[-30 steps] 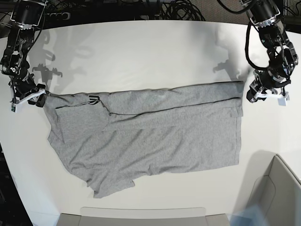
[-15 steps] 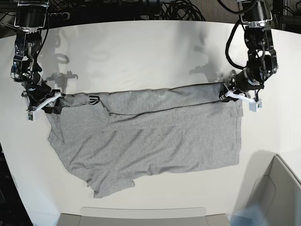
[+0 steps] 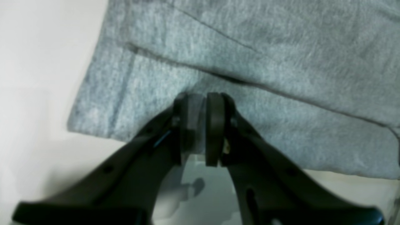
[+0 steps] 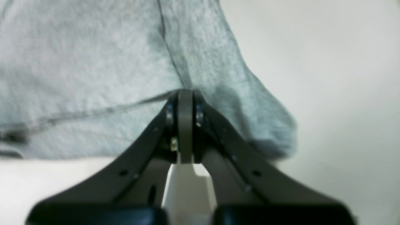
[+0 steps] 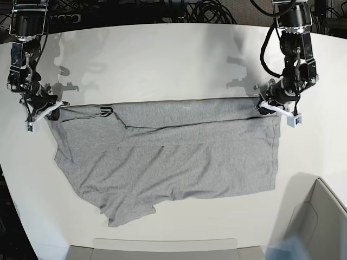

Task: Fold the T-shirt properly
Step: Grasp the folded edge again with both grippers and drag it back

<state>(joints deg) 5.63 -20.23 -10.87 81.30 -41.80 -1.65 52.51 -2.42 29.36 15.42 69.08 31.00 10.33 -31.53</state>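
On my right end effector [image 4: 185, 103] the jaws are pinched tight, with a ridge of grey cloth gathered right at the tips, so I read it as clamped on the T-shirt [image 5: 173, 157] at its corner on the collar side. The left end effector [image 3: 200, 103] stands narrow, pads nearly together with only a thin gap, its tips pressed against the fabric near the hem corner. It looks like a grip on a bunched fold, though from the wrist view alone I cannot be fully certain cloth sits between the pads.

Outward from both grips, the far edge of the shirt runs in a taut, almost straight line between the two arms in the base view. The far strip is already doubled over onto the body, showing as a fold line with a dark seam running across. The rest lies spread on the white bench [image 5: 162, 59], plain side up, fairly flat but with a sleeve sticking out at the near left and a ragged lower edge.

I judge the job early: one lengthwise fold is begun, while the near side, the sleeve and the crosswise folds all remain.
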